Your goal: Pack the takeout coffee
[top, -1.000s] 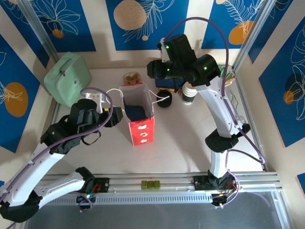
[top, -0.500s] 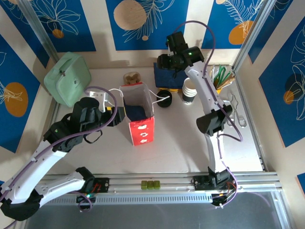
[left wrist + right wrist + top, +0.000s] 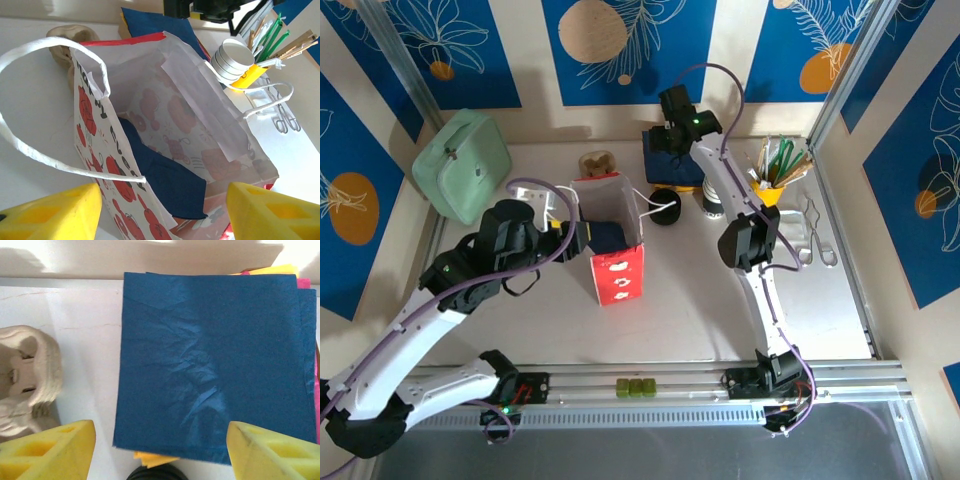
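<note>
While the left gripper (image 3: 162,202) hangs just beside the open mouth of the paper bag (image 3: 612,240), I record its yellow fingers (image 3: 55,212) spread wide with nothing between them. The bag stands upright at mid-desk with a blue napkin (image 3: 165,180) lying inside, and its white handles (image 3: 45,150) flop outward on either side. A stack of black cup lids stands on the desk (image 3: 700,310) just beside the bag's far right corner, with one handle loop ending beside it. The right gripper (image 3: 160,452) hovers over the napkin stack (image 3: 210,360) near the back wall, fingers likewise apart and empty. A pulp cup carrier (image 3: 25,375) lies left of that stack. Bare desk runs from the bag to the arm bases. Tongs (image 3: 815,235) and a yellow holder (image 3: 775,172) line the right edge.
</note>
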`<action>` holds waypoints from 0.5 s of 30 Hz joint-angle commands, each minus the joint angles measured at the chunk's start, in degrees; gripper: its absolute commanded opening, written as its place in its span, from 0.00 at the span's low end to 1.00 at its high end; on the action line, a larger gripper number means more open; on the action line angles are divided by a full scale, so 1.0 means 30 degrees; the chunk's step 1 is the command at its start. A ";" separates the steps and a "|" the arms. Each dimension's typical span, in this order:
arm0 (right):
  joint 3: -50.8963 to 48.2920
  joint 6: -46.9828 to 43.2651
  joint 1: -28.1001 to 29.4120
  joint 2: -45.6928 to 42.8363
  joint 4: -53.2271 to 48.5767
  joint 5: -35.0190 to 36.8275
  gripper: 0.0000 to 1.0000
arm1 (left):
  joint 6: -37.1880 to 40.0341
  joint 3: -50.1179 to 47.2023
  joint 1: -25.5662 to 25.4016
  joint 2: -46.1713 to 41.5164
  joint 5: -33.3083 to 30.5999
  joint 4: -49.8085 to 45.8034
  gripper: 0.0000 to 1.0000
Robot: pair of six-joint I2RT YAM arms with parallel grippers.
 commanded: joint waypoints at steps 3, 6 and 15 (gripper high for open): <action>0.0665 -0.0491 -0.0321 0.1254 0.0858 0.1000 0.70 | 0.0437 0.0069 0.0153 0.0008 0.0288 0.0322 0.67; 0.0622 -0.0899 -0.0323 0.1922 0.1052 0.1311 0.70 | 0.0378 0.0038 0.0179 0.0062 0.0390 0.0358 0.67; 0.0463 -0.1380 -0.0498 0.3095 0.0876 0.1263 0.71 | 0.0672 0.0156 0.0168 0.0300 0.0565 0.0271 0.68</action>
